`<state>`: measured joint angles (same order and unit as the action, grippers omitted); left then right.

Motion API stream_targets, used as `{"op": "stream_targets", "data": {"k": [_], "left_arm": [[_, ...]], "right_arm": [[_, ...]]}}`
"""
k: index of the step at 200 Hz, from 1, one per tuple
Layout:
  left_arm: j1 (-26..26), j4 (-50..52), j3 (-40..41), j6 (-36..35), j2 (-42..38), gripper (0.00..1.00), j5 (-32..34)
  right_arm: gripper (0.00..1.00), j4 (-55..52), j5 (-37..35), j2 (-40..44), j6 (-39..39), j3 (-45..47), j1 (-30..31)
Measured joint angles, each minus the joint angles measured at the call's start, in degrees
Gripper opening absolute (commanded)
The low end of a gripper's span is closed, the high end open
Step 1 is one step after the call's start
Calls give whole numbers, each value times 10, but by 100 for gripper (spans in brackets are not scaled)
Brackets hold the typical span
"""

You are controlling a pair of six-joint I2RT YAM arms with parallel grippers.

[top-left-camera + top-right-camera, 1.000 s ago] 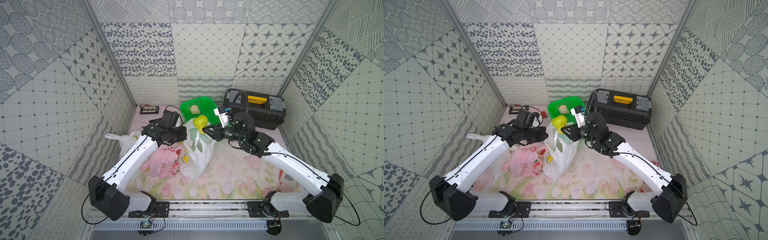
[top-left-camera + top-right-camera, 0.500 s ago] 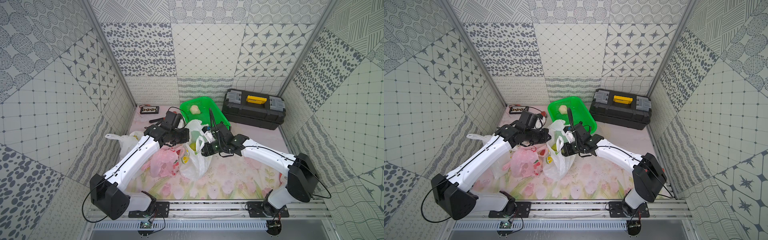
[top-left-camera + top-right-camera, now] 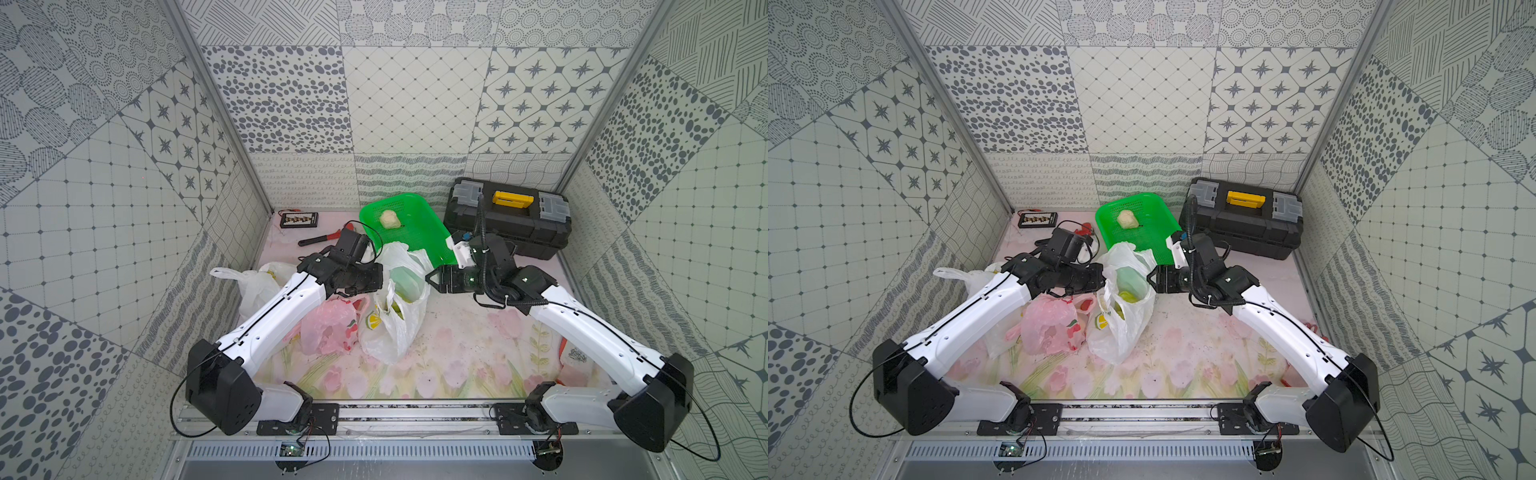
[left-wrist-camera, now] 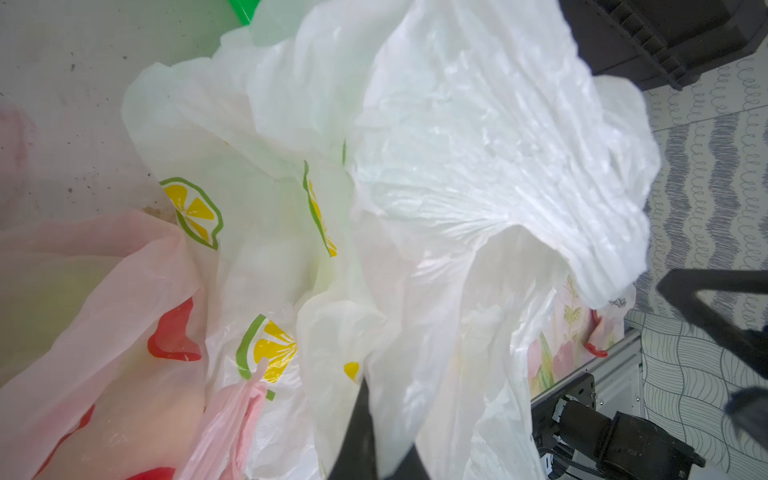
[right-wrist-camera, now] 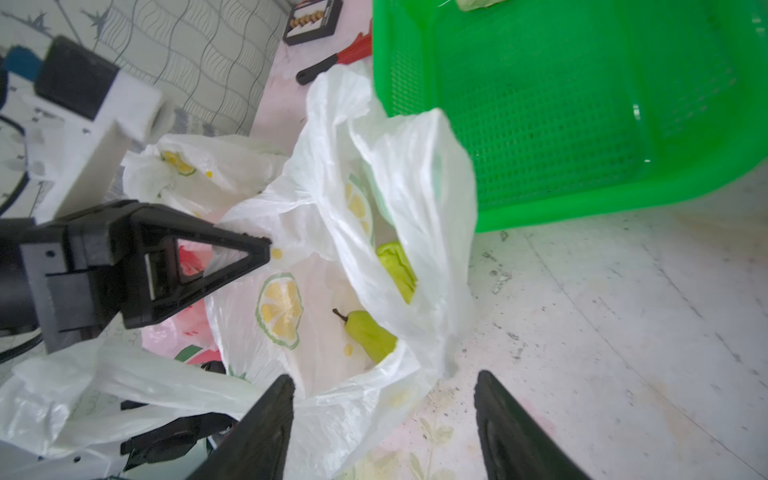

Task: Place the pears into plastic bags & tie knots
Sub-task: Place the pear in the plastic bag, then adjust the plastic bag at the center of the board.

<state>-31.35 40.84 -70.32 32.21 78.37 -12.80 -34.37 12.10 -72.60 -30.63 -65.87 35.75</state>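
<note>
Cloth [image 3: 453, 374] printed with pink tulips and speckled with grit covers the bench [image 3: 1183, 332], boxed in by grey-patterned tile walls [image 3: 407, 95]. The left jaws are pinched shut on the rim of the lemon-print bag [image 3: 395, 328], which stands mid-bench beside a pink bag [image 3: 328, 328]. The right jaws gape empty just beside its mouth. Two green pears [image 5: 370, 334] lie inside; a pale pear [image 3: 389, 219] sits in the green basket [image 3: 428, 241].

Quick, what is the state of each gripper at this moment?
Left gripper: closed, holding the rim of the white bag.
Right gripper: open, empty.
</note>
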Motion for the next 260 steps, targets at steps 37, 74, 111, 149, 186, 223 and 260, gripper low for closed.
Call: {"op": "stream_targets", "data": {"k": [37,74,111,149,186,223,260], "left_arm": [[-17,-10,1,9,0,0,2],[-49,-18,0,22,0,0,7],[-99,-19,0,32,-22,0,10],[-198,-21,-24,24,-37,0,8],[-249,-65,-45,8,-9,0,24],[-257,-114,-88,-8,56,33,42],[-233,-95,-141,-33,75,46,43]], "right_arm": [[69,28,-6,-64,-51,20,19],[20,51,-7,-169,-62,1,49],[5,6,-9,-156,-2,-31,58],[5,-76,49,-91,70,-106,37],[5,-104,74,-58,112,-109,-52],[6,-103,80,-83,131,-91,-131],[6,-104,89,-85,148,-71,-181]]}}
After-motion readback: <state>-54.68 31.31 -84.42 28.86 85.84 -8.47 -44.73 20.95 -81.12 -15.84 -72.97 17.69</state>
